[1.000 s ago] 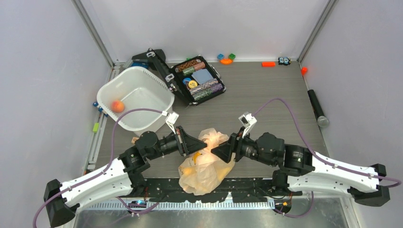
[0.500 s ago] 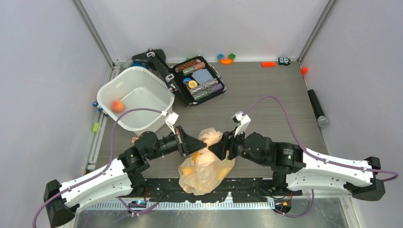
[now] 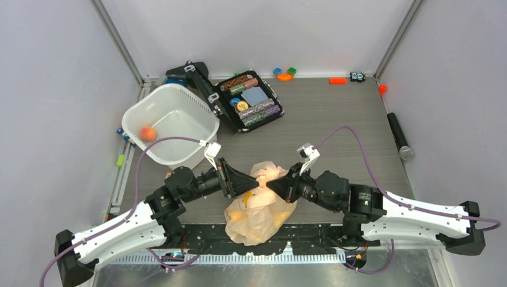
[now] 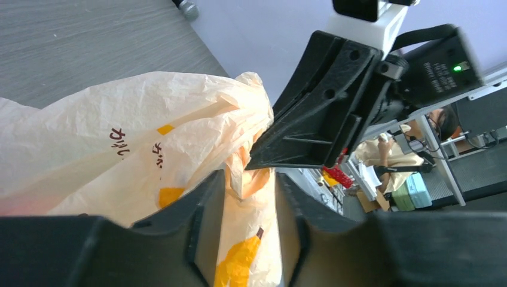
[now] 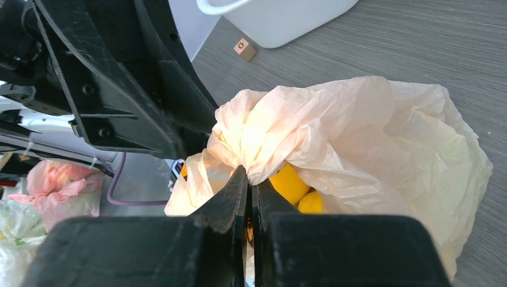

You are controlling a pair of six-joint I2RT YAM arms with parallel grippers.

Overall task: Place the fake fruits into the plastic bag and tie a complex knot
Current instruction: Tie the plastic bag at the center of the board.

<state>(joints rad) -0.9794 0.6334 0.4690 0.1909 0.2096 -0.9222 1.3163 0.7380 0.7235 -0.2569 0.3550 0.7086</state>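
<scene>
Peach plastic bag (image 4: 149, 125) | dark characters (image 4: 118, 140) unreadable | right gripper (image 5: 250, 177) pinches it

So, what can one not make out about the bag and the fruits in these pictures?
- Number of fruits: the bag veils them in the top view; the right wrist view shows only yellow bits.
- Any knot: in the top view the left gripper and right gripper cover the bag's neck.
- Bag's base: both wrist views, hidden behind the grippers' own bodies.
</scene>
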